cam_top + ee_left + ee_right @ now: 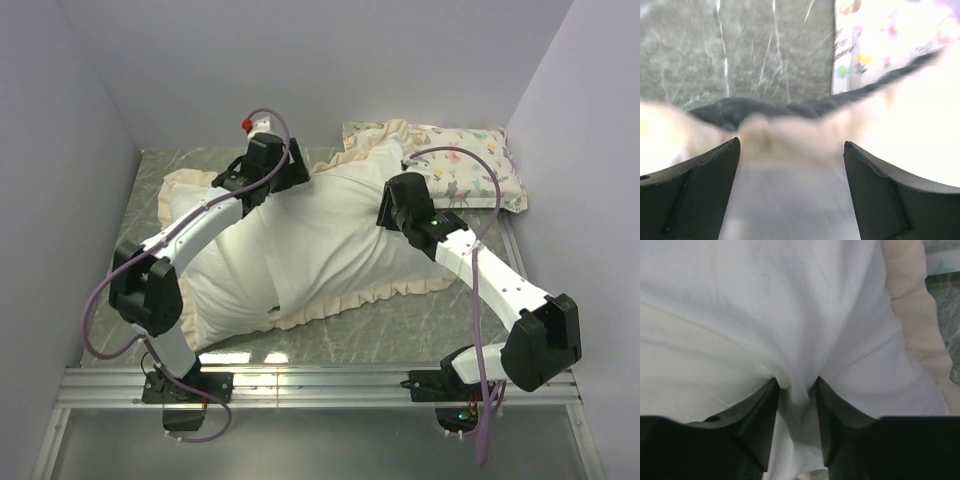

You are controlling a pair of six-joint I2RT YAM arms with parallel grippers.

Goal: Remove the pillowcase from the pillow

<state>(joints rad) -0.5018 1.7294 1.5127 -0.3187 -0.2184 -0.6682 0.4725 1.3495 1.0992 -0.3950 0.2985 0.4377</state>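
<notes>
Pillow (300,240): plump, plain white, lying on surface (400,335), its top mostly bare.
Pillowcase (350,298): spread under the pillow; cream frill shows past the pillow's near, left and far edges, dark grey face glimpsed at the far edge.
Left pincer (790,150): released, jaws wide, at the pillow's far edge; frill just ahead, nothing held.
Right pincer (795,385): clenched on a pinch of white cloth at the pillow's right end, judged the pillow's own skin; case lining not ruled out.
Progress: judged well advanced, with the case appearing peeled open.
Remaining: pillow and pillowcase touch; not yet parted.
</notes>
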